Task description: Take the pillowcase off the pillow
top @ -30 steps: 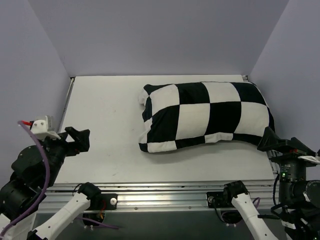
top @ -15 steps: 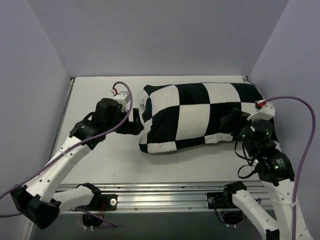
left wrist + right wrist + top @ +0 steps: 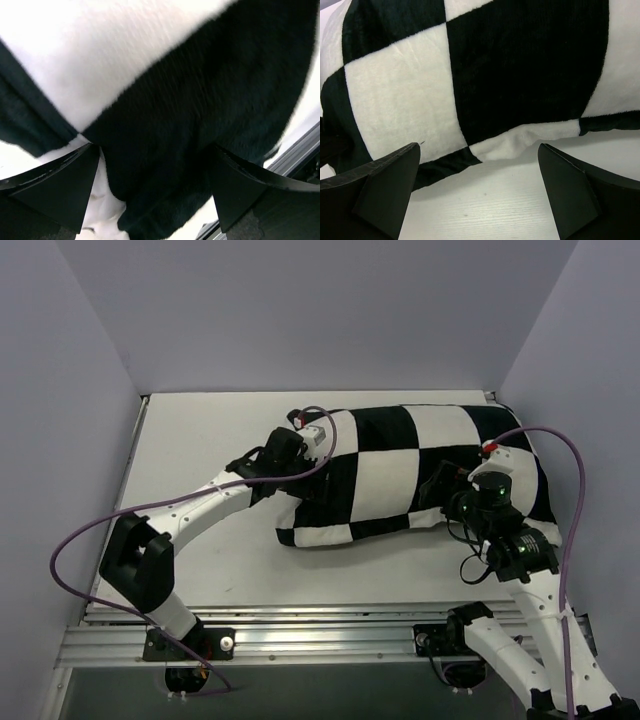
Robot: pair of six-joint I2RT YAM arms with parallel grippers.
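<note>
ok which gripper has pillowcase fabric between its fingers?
The left gripper: pillowcase fills its open gap. The right gripper sits short of it, over the table.

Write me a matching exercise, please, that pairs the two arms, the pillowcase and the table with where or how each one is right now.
Column one:
1. left arm
2. right arm
3. pillowcase
4. table

Column two:
A. black and white squares, lying on the right half of the surface
B. jaws open, pointing at the near long edge of the checkered fabric
C. plain white, flat, beneath the fabric
D. jaws open with black fabric between them at the left end of the checkered fabric

Pairs: 1-D, 2-B, 3-A, 4-C.
</note>
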